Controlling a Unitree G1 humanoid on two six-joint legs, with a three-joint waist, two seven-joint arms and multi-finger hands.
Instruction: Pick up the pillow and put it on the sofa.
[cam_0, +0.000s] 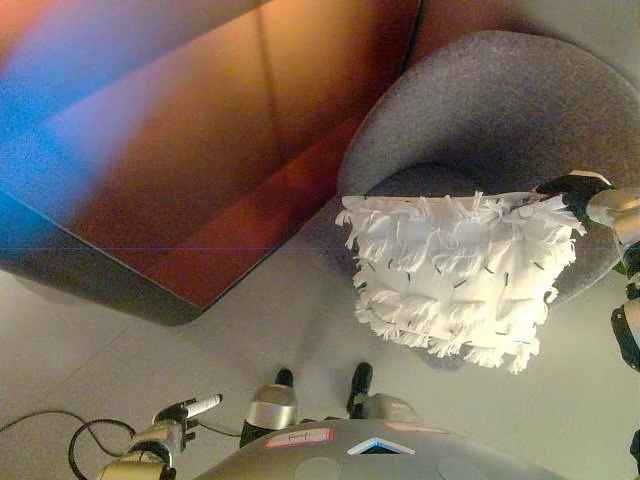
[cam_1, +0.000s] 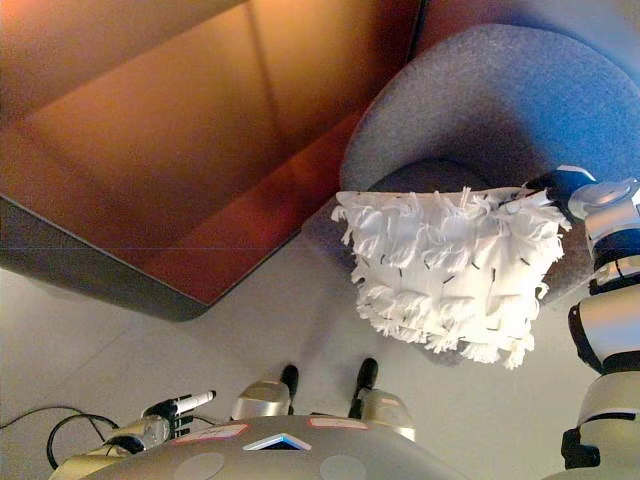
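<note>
A white shaggy pillow (cam_0: 455, 275) hangs in the air in front of the grey round sofa chair (cam_0: 500, 110), covering part of its seat. My right hand (cam_0: 568, 192) is shut on the pillow's upper right corner, with the arm coming in from the right edge. The pillow's lower fringe dangles over the floor. My left hand (cam_0: 185, 410) shows low at the bottom left, fingers straight and holding nothing.
A large reddish-brown panel (cam_0: 200, 150) slopes across the upper left, its lower edge meeting the grey floor (cam_0: 300, 320). The floor stretches between the panel and the chair.
</note>
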